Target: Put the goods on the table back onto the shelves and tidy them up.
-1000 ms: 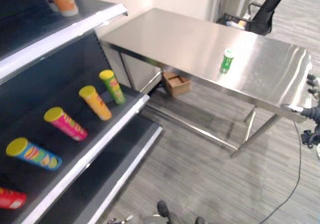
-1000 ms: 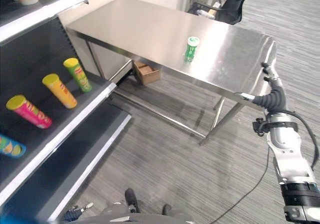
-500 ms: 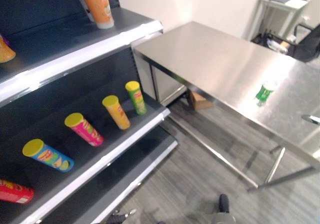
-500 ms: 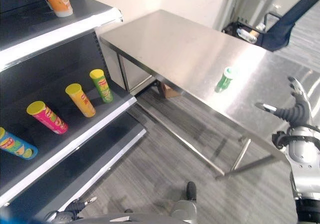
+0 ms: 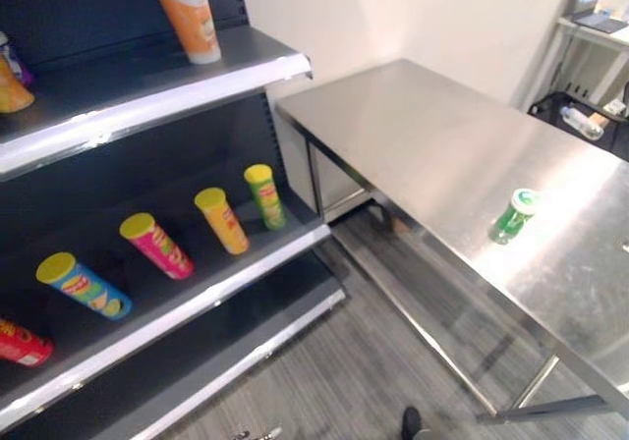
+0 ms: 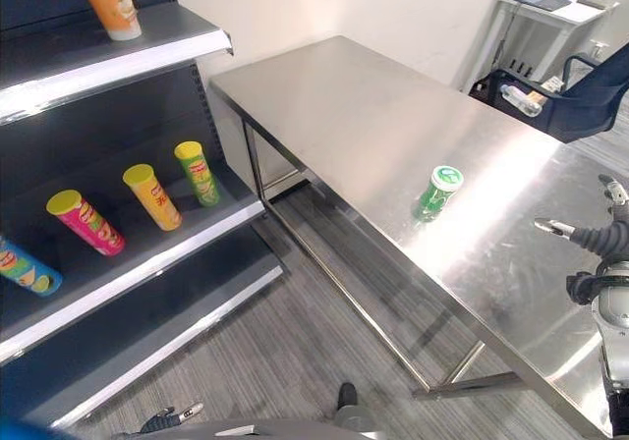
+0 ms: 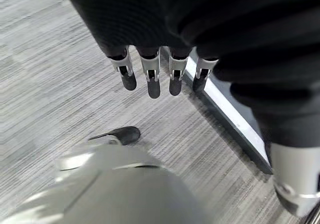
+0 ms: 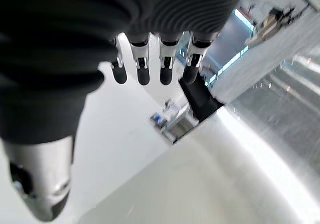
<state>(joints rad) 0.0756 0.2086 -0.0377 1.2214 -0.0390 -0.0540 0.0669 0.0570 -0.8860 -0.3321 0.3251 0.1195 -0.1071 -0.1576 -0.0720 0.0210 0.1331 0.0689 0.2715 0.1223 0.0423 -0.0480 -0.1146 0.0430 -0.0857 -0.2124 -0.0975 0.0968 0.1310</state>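
Observation:
A green can (image 6: 435, 192) with a white lid stands on the steel table (image 6: 354, 116), near its front edge. My right hand (image 6: 604, 236) hovers open over the table's right end, about a hand's width right of the can, with nothing in it. In the right wrist view its fingers (image 8: 142, 66) hang straight. My left hand (image 7: 151, 79) is open and hangs low over the floor, holding nothing. The dark shelves (image 5: 177, 302) stand at the left. On the middle shelf stand a green tube (image 5: 263, 194), a yellow tube (image 5: 222, 220), a pink tube (image 5: 155, 245) and a blue tube (image 5: 83, 285).
An orange tube (image 5: 187, 13) stands on the upper shelf (image 5: 147, 106), and a red tube (image 5: 20, 343) stands at the middle shelf's left end. A black office chair (image 6: 580, 96) stands behind the table's right end. Grey floor lies between the shelves and the table.
The whole picture has shifted, so the camera has moved: shelves and table now sit more upright and nearer. The green can keeps its place on the table. My right hand stays at the right edge.

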